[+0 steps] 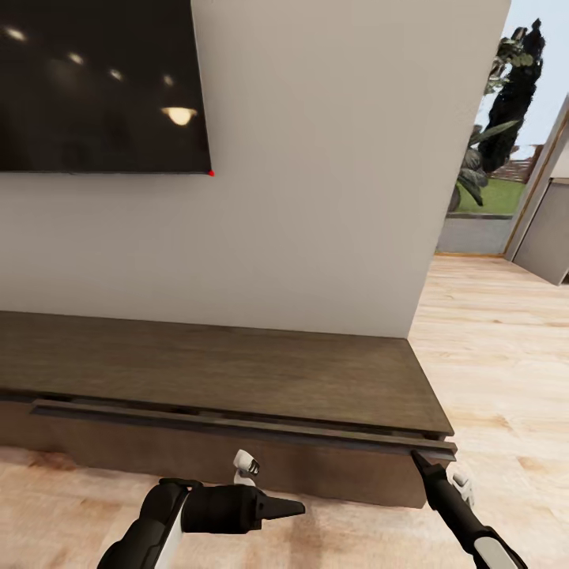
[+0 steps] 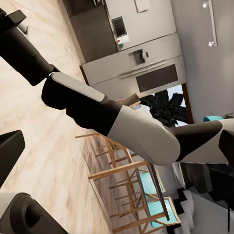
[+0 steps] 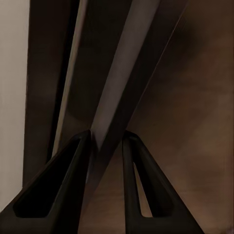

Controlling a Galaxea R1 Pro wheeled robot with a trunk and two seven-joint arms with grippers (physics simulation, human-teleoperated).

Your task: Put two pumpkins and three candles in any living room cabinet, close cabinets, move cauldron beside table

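1. Long dark cabinet (image 1: pixel 237 371) against the pale wall, beneath a black TV (image 1: pixel 99 79); front panel (image 1: pixel 237 425) standing slightly out from the top edge, so not fully closed.
2. Right gripper (image 1: pixel 416 456) at the panel's right corner; fingers (image 3: pixel 63 190) narrow, straddling and seemingly pinching the panel edge.
3. Left gripper (image 1: pixel 296 506) low before the cabinet front, touching nothing; spread unclear, cannot tell.
4. Probably working the door; next, steady pull or push along the edge without slipping.
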